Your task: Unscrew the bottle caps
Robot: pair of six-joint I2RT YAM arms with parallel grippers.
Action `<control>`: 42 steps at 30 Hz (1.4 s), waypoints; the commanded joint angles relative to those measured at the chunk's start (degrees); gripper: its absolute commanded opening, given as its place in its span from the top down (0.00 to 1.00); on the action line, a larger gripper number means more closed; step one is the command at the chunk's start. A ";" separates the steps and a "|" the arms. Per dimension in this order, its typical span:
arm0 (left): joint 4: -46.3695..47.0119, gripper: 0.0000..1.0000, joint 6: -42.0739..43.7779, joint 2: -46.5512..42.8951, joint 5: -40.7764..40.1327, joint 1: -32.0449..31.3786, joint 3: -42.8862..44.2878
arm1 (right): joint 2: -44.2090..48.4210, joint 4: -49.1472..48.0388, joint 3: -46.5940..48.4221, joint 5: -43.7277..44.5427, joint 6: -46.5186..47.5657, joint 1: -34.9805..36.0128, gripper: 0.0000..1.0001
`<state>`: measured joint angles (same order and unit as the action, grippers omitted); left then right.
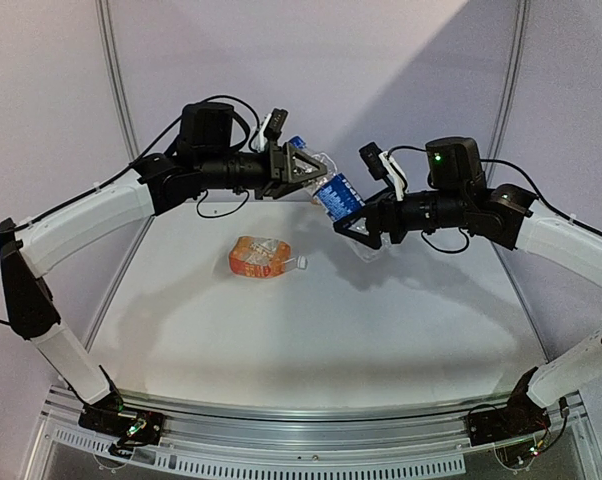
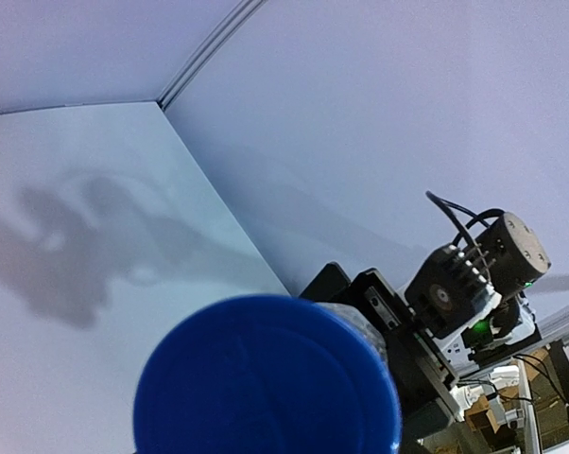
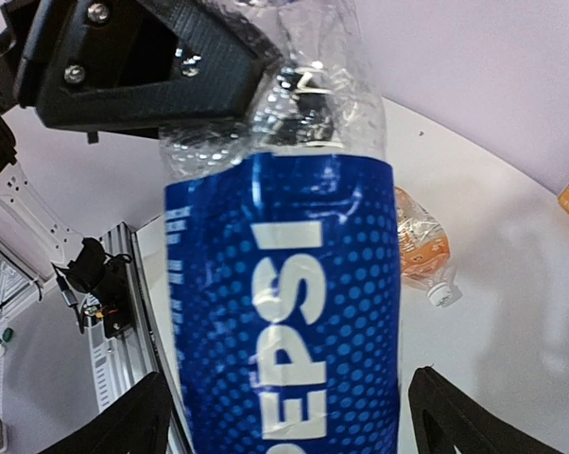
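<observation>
In the right wrist view we read the white capitals "EPSI" running lengthwise along the blue label (image 3: 283,312) of the clear bottle (image 3: 303,104), with part of one more letter cut off at the picture's lower edge. The print on the orange bottle (image 3: 419,248) is too small for us to read in any view.

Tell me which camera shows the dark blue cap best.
Left wrist: the dark blue cap fills the lower frame, seen top-on. Top external shows only a small blue speck; right wrist shows the water bottle body, not the cap.
</observation>
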<state>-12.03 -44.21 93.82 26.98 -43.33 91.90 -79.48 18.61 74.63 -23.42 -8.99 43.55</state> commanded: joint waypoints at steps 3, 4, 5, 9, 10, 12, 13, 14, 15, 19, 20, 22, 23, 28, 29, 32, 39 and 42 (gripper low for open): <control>-2.40 0.82 1.07 0.75 -1.03 -1.23 1.30 | -0.50 -0.04 0.23 2.37 1.65 0.31 0.24; -2.45 0.82 0.99 0.75 -1.00 -1.23 1.27 | -0.45 -0.14 0.17 2.41 1.63 0.33 0.28; -2.47 0.82 0.90 0.83 -0.97 -1.27 1.22 | -0.42 -0.25 0.10 2.35 1.55 0.32 0.30; -2.47 0.82 0.72 1.14 -0.79 -1.23 1.19 | -0.41 -1.13 0.01 1.51 0.80 0.31 0.41; -2.47 0.82 0.64 1.18 -0.84 -1.23 1.18 | -0.41 -1.28 -0.01 1.31 0.70 0.32 0.44; -2.37 0.82 0.38 1.27 -0.83 -1.23 1.18 | -0.41 -1.39 -0.10 0.97 0.41 0.34 0.49; -2.38 0.80 0.29 1.35 -0.80 -1.28 1.18 | -0.37 -1.38 -0.18 0.86 0.34 0.36 0.52; -2.34 0.78 0.20 1.35 -0.79 -1.25 1.18 | -0.33 -1.43 -0.31 0.76 0.23 0.31 0.54; -2.30 0.75 0.18 1.36 -0.75 -1.26 1.18 | -0.19 -1.51 -0.54 0.64 0.21 0.32 0.56; -1.93 0.48 0.08 0.87 -0.94 -1.20 0.51 | 0.42 -2.11 -1.47 0.65 -0.09 0.32 0.62; -1.60 0.38 0.11 0.56 -1.08 -1.28 0.14 | 0.78 -2.31 -1.76 0.67 -0.22 0.32 0.63; -0.57 0.19 0.17 -0.20 -1.30 -1.24 -0.91 | 1.27 -3.22 -2.51 0.79 -0.68 0.37 0.64; -0.13 0.07 0.22 -0.74 -1.27 -1.23 -1.72 | 1.53 -3.58 -3.02 0.79 -1.19 0.39 0.64; -0.16 0.01 1.46 -3.09 -2.45 -1.23 -3.37 | 3.48 -7.67 -5.98 1.61 -4.10 0.41 0.65; -0.27 0.01 1.87 -3.76 -2.87 -1.23 -4.02 | 3.88 -8.48 -6.62 1.95 -4.70 0.40 0.65; 0.25 0.01 2.73 -6.80 -4.61 -1.07 -6.70 | 5.19 -10.82 -8.55 3.66 -6.57 0.46 0.65; -0.28 0.01 5.69 -14.51 -11.56 -0.41 -10.60 | 7.87 -13.40 -11.78 7.56 -8.53 0.43 0.67; 0.70 0.01 3.66 -17.96 -17.34 0.77 -13.27 | 9.36 -17.42 -14.54 8.59 -10.38 0.40 0.70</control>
<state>-12.34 -40.53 80.05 17.74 -43.86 82.11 -72.49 6.83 63.07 -17.78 -16.60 43.86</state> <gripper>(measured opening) 0.993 0.453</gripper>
